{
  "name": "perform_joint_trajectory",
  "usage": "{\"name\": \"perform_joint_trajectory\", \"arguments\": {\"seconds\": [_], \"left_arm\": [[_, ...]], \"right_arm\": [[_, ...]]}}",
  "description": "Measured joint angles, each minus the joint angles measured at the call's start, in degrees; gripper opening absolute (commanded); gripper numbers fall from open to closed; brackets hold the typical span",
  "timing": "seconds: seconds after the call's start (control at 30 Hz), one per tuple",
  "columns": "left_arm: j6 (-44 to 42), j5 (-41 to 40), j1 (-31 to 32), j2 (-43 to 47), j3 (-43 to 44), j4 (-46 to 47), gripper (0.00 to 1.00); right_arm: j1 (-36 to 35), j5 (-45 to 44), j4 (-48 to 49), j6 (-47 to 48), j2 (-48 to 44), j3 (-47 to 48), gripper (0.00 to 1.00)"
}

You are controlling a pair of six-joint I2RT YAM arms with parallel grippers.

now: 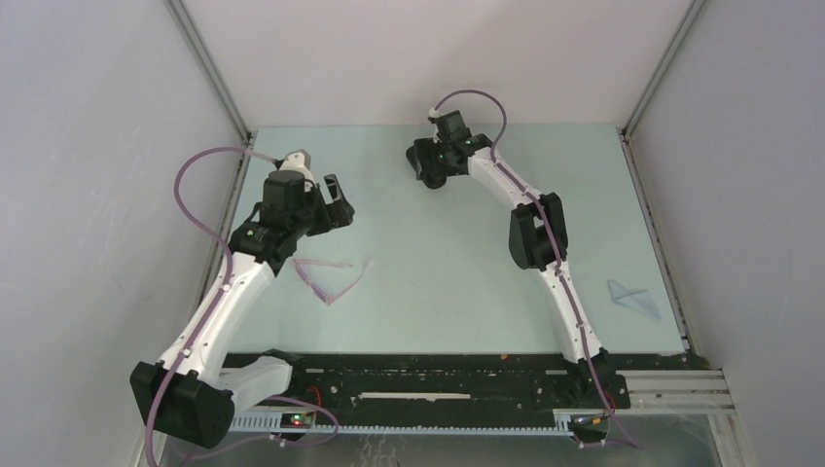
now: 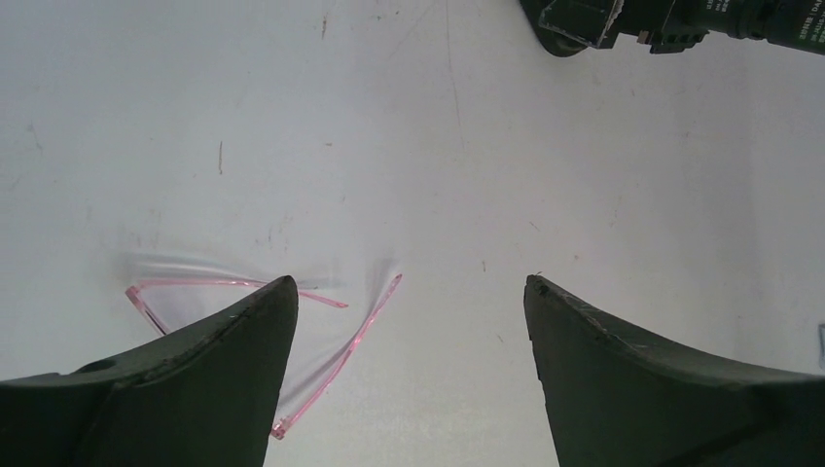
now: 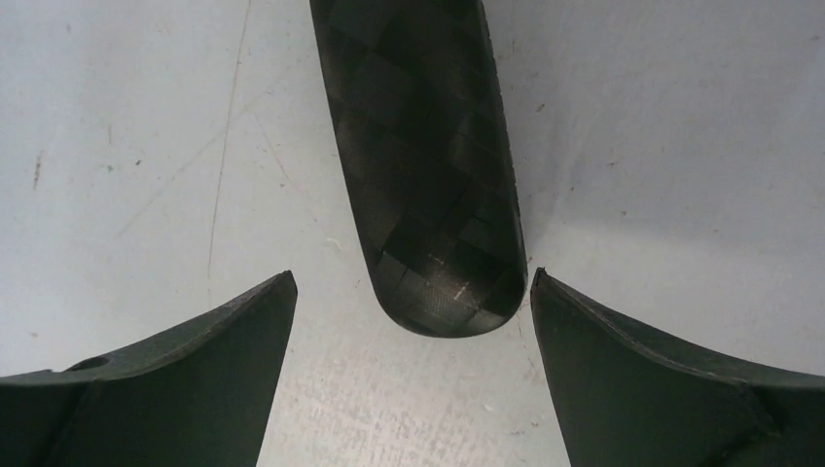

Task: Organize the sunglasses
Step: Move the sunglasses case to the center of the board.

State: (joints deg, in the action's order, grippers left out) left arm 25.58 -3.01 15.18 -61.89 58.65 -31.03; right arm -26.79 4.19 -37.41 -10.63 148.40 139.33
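The thin, pink-framed sunglasses point(image 1: 331, 274) are seen lying on the pale tabletop point(image 1: 457, 282), left of centre, just below the left gripper point(image 1: 336, 204), whose jaws are spread and empty. The right gripper point(image 1: 428, 170) is held with its jaws parted, and the rounded end of the black woven-pattern oblong case point(image 3: 428, 165) is seen between them.

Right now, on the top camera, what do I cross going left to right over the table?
sunglasses → right gripper → light blue cloth. I skipped the left gripper, since it overlaps the sunglasses sideways.
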Motion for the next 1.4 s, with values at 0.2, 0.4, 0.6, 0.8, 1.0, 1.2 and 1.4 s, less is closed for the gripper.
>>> {"name": "perform_joint_trajectory", "arguments": {"seconds": [0.2, 0.4, 0.6, 0.8, 1.0, 1.2, 1.4], "left_arm": [[-2.16, -1.53, -0.04, -0.26, 0.00, -0.04, 0.91], [-3.23, -2.60, -0.52, -1.60, 0.02, -0.81, 0.91], [-3.52, -2.86, -0.87, -1.68, 0.02, -1.51, 0.91], [-3.08, -2.73, -0.90, -0.20, 0.00, -1.73, 0.91], [-1.62, -1.66, -0.92, 5.03, -2.03, -1.18, 0.91], [-1.40, -1.38, -0.92, 8.79, -5.60, -1.31, 0.92], [-0.96, -1.22, -0.92, 9.86, -9.46, -0.59, 0.92]], "right_arm": [[-0.15, -0.07, 0.22, 0.00, 2.38, 1.05, 0.97], [-0.66, -1.92, 0.37, 0.02, 3.34, 1.86, 0.79], [-0.72, -2.01, 0.55, -0.28, 3.15, 1.36, 0.67], [-0.70, -0.76, 4.31, -1.86, -5.60, -13.77, 0.54], [-0.81, -0.59, 9.01, -3.32, -18.93, -35.08, 0.50], [-1.97, -0.04, 12.66, -7.52, -37.33, -60.89, 0.51], [-7.10, -0.66, 14.62, -13.33, -56.72, -84.76, 0.54]]}}
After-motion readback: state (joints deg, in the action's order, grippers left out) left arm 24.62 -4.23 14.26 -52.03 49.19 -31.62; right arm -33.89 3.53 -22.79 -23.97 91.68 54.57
